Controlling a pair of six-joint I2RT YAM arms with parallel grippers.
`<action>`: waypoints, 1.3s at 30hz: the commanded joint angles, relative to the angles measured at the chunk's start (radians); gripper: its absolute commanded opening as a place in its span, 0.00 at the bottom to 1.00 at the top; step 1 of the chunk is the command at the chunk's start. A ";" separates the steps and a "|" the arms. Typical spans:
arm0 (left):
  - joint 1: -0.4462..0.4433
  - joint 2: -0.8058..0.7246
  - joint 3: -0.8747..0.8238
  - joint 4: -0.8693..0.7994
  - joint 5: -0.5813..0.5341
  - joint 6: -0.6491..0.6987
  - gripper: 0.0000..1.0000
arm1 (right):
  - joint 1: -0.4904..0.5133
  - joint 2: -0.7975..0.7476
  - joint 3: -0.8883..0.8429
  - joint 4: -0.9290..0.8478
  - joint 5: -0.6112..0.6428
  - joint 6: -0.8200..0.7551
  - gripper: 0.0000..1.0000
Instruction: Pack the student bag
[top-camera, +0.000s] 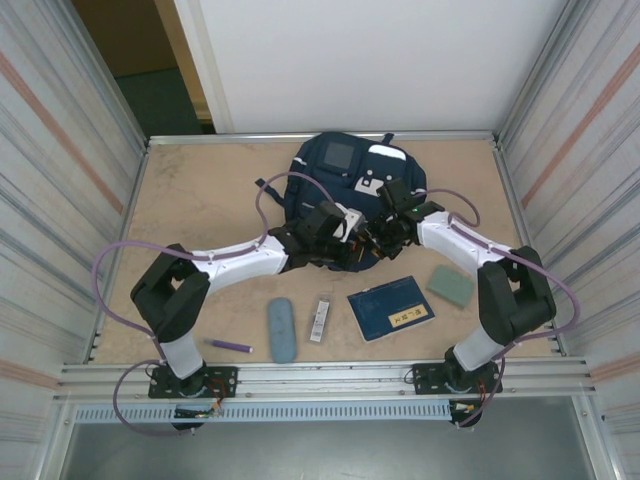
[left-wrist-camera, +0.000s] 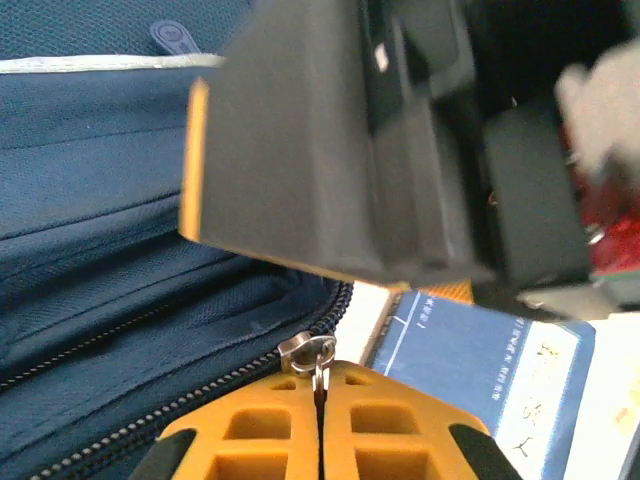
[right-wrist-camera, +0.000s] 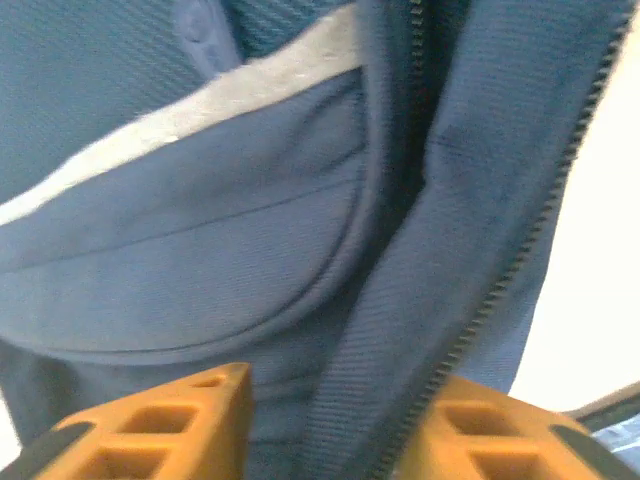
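Note:
The navy student bag (top-camera: 340, 165) lies at the back middle of the table, grey patch up. Both grippers meet at its near edge. My left gripper (top-camera: 347, 243) (left-wrist-camera: 320, 385) is shut on the metal ring of the zip slider (left-wrist-camera: 305, 350), at the end of the bag's zip (left-wrist-camera: 150, 420). My right gripper (top-camera: 383, 232) (right-wrist-camera: 340, 405) has its orange fingers (right-wrist-camera: 190, 420) on either side of a bunched fold of the bag's flap (right-wrist-camera: 400, 330), beside its zip edge, and is closing on it. The right gripper's dark body hangs just beside the left one.
On the table in front of the bag lie a blue notebook (top-camera: 391, 308) (left-wrist-camera: 480, 380), a green block (top-camera: 451, 286), a grey-blue pencil case (top-camera: 282, 328), a small striped stick (top-camera: 319, 318) and a purple pen (top-camera: 229, 345). Metal walls close in both sides.

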 joint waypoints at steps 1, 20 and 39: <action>0.009 -0.071 -0.025 0.056 -0.027 0.027 0.00 | 0.018 -0.006 -0.022 0.072 -0.025 -0.008 0.23; 0.177 -0.162 -0.130 -0.112 -0.021 0.018 0.00 | -0.275 0.069 0.093 0.052 -0.228 -0.472 0.39; -0.014 0.123 0.222 0.056 0.102 -0.070 0.00 | -0.331 -0.308 -0.068 -0.224 -0.101 -0.115 0.99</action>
